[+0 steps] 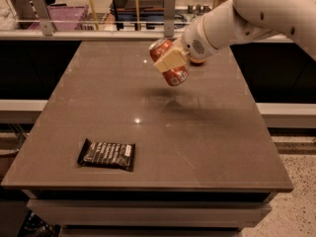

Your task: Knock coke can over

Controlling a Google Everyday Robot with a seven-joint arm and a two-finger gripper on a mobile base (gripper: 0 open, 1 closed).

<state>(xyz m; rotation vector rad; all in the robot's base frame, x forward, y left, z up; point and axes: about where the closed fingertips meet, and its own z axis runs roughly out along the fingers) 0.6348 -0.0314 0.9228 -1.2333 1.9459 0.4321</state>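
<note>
The coke can [177,76] is red-orange with a silver top and a white patch near its base. It hangs tilted in the air above the far middle of the table [197,147], top end toward the upper left. My gripper [170,62] is shut on the can, and a beige finger [169,59] crosses its middle. The white arm [256,11] reaches in from the upper right. The can's shadow lies on the table just below it.
A flat black snack wrapper [106,154] lies near the front left of the table. A round orange fruit [198,61] peeks out behind the wrist at the far side. Shelving and a rail [98,31] run behind the far edge.
</note>
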